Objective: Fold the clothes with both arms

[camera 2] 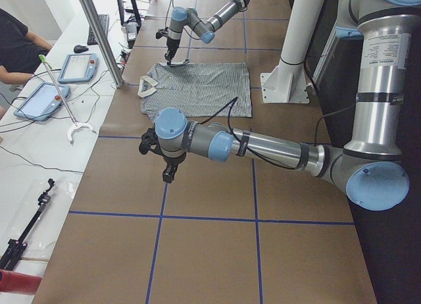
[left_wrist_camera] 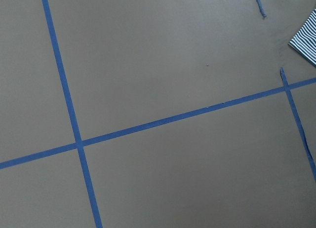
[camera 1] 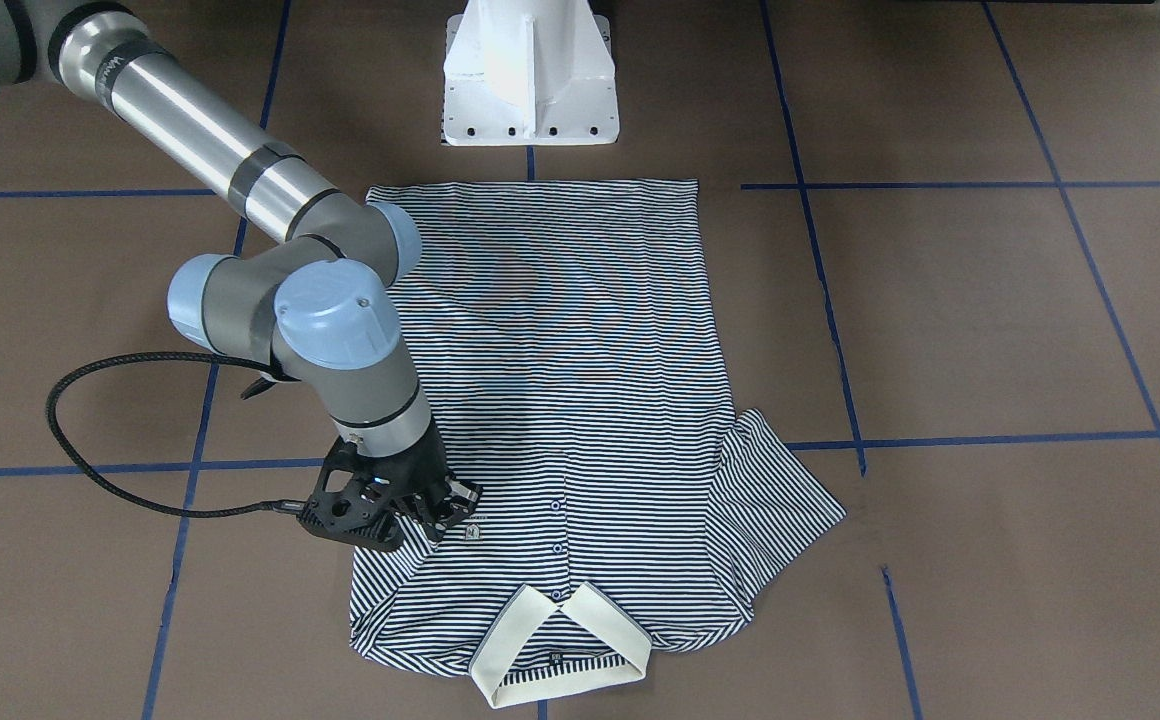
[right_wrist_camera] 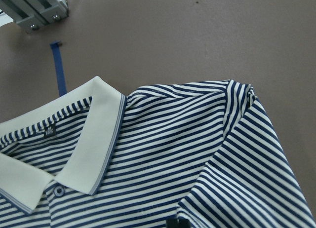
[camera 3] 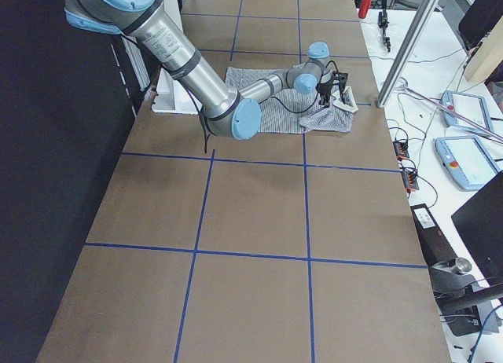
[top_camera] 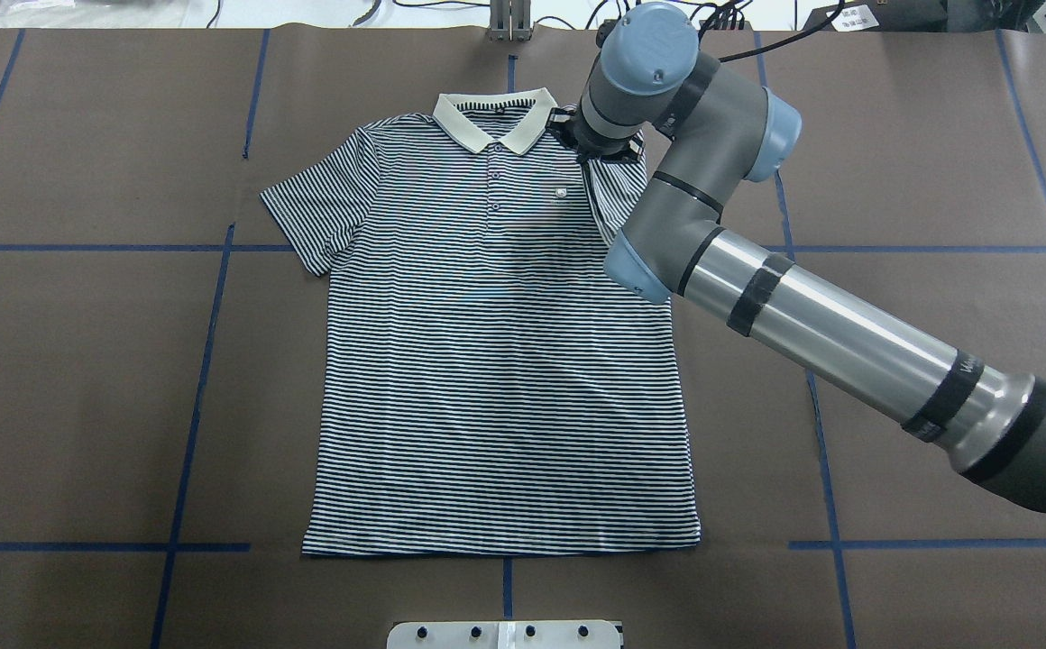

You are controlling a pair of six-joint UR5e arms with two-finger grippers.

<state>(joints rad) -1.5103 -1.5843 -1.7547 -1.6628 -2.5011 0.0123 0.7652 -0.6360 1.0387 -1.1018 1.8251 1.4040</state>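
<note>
The striped polo shirt [top_camera: 496, 361] lies flat and face up on the brown table, its cream collar [top_camera: 491, 122] at the far edge. My right gripper [top_camera: 597, 149] is low over the shoulder beside the collar, near the logo patch [top_camera: 560, 191]. That sleeve [right_wrist_camera: 247, 164] is folded inward onto the chest, and the gripper looks shut on its hem. In the front-facing view the right gripper [camera 1: 445, 510] touches the shirt [camera 1: 580, 380]; the other sleeve [camera 1: 775, 500] lies spread out. My left gripper [camera 2: 169, 174] hovers over bare table off the shirt's left side; I cannot tell if it is open.
The white pedestal base [camera 1: 530, 80] stands just behind the shirt's hem. Blue tape lines [left_wrist_camera: 74, 134] grid the table. A black cable [camera 1: 110, 470] loops from the right wrist. An aluminium post [right_wrist_camera: 34, 11] stands beyond the collar. Tablets [camera 2: 39, 97] lie on the operators' bench.
</note>
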